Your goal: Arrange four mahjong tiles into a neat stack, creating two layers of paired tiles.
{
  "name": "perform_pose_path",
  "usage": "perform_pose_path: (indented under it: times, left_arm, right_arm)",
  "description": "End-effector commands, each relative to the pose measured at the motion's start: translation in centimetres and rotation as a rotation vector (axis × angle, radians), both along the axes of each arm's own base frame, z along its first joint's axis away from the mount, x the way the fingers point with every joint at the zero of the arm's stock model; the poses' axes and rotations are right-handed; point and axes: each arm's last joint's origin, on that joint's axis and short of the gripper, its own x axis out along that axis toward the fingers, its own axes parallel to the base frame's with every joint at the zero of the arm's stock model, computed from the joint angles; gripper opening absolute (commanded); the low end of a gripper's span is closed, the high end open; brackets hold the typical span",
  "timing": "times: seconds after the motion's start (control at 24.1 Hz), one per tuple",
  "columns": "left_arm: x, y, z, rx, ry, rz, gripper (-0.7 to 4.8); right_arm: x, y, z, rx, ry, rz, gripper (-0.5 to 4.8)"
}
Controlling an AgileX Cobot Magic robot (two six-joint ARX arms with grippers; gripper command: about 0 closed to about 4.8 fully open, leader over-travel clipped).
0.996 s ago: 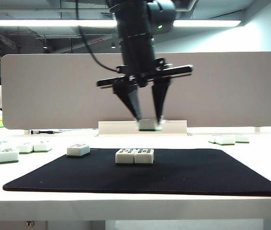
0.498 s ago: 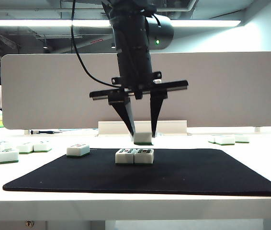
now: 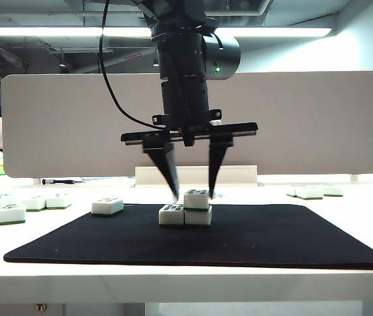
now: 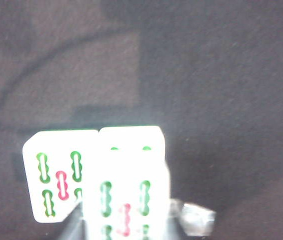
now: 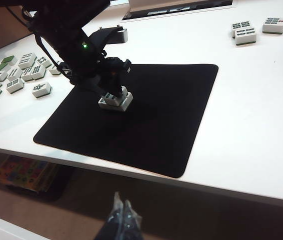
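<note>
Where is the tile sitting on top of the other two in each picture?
Exterior view: top tile at mat centre, under the left hand.
Left wrist view: top tile low in the middle.
Right wrist view: top tile under the arm.
Shared landmark: black mat.

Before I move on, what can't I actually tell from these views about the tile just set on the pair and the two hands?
- Left hand: exterior view shows fingers spread beside the top tile; any touch is too small to tell.
- Top tile's near end: cut off by the left wrist view's edge.
- Right hand: mostly cut off, dark; its state is unreadable.
</note>
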Motion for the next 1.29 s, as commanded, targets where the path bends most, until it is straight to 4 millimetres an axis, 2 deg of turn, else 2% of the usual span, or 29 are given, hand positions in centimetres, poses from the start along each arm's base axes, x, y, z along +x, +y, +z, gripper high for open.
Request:
perform_pose_path:
  times: [0.04,0.95,1.12,1.2,1.29]
  left_arm:
    - [-0.1,0.0,0.0,0.001,0.0,0.004,2.49]
    - [-0.2,0.3,1.5,0.024,-0.055,-0.039,2.48]
    - [-0.7,0.6,3.6,-0.044,-0.076,-0.053,2.48]
    - [-0.8,1.8,5.6,-0.046,-0.13,-0.131,2.48]
    - [-0.2,3.1,6.4,-0.029,-0.167,-0.119,2.48]
  right_arm:
    - [-0.2,0.0,0.1,-0.002,-0.026,0.0,-0.01]
    - [-0.2,0.0,0.1,-0.003,-0.025,0.0,-0.01]
    - [-0.2,0.0,0.1,-0.003,-0.025,0.0,-0.01]
    - [-0.2,0.0,0.1,-0.003,-0.025,0.0,-0.01]
    - [-0.2,0.0,0.1,-0.002,-0.025,0.0,-0.01]
